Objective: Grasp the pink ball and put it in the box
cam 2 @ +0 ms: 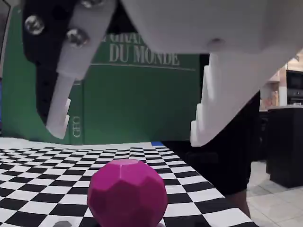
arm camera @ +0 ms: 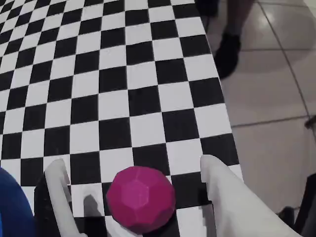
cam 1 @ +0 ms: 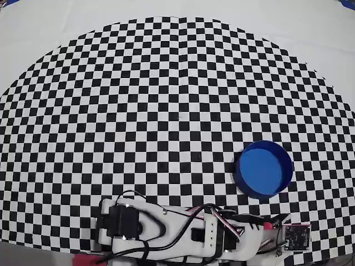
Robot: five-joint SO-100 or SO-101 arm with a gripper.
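Note:
The pink faceted ball (arm camera: pixel 140 197) rests on the checkered cloth below and between my two white fingers, with a gap on each side. My gripper (arm camera: pixel 133 165) is open above it. In the fixed view the ball (cam 2: pixel 127 194) sits just below and between the spread fingertips of the gripper (cam 2: pixel 129 133), which hangs above it. In the overhead view only a sliver of the ball (cam 1: pixel 268 225) shows by the gripper at the bottom right. The round blue box (cam 1: pixel 263 169) stands on the cloth just beyond the gripper; its edge shows in the wrist view (arm camera: pixel 10 207) at the lower left.
The checkered cloth (cam 1: pixel 177 111) ends close to the ball on the right in the wrist view, with tiled floor (arm camera: pixel 276 98) beyond it. A green book (cam 2: pixel 142 94) stands behind the table in the fixed view. The arm's base (cam 1: pixel 125 221) is at the bottom of the overhead view.

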